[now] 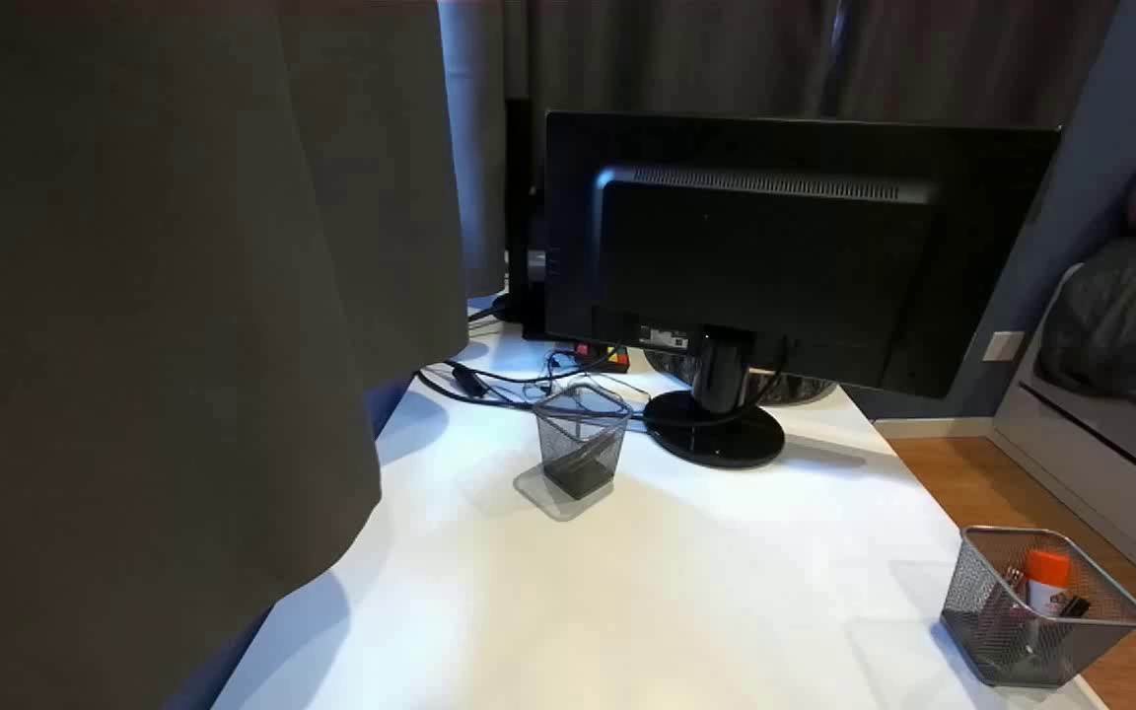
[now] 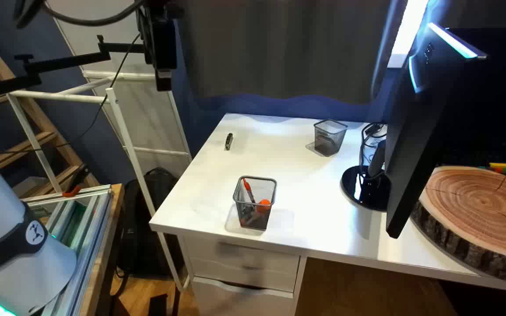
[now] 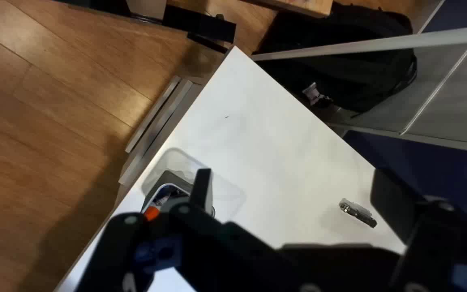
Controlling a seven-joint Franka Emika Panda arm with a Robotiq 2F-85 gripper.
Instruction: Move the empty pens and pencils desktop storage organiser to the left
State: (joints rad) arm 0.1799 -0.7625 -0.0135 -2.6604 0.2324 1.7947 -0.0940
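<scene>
A grey mesh organiser (image 1: pixel 578 444) stands upright on the white desk near the monitor. It also shows in an exterior view (image 2: pixel 330 137), close to the back edge. No pens stick out of it, though dark patches show through its mesh. It is out of the wrist view. A second mesh organiser (image 2: pixel 255 193), holding pens and an orange-capped stick, stands at the front edge; it shows in an exterior view (image 1: pixel 1022 631) and partly in the wrist view (image 3: pixel 174 179). My gripper (image 3: pixel 292 182) is open and empty, high above the desk's left part, seen edge-on in an exterior view (image 2: pixel 164 81).
A short dark object (image 2: pixel 229 141), perhaps a pen, lies on the desk and in the wrist view (image 3: pixel 357 213). A black monitor (image 1: pixel 775 256) and cables (image 1: pixel 474 385) stand beyond the back organiser. A curtain (image 2: pixel 288 52) hangs behind the desk. A wood slab (image 2: pixel 481 210) lies right.
</scene>
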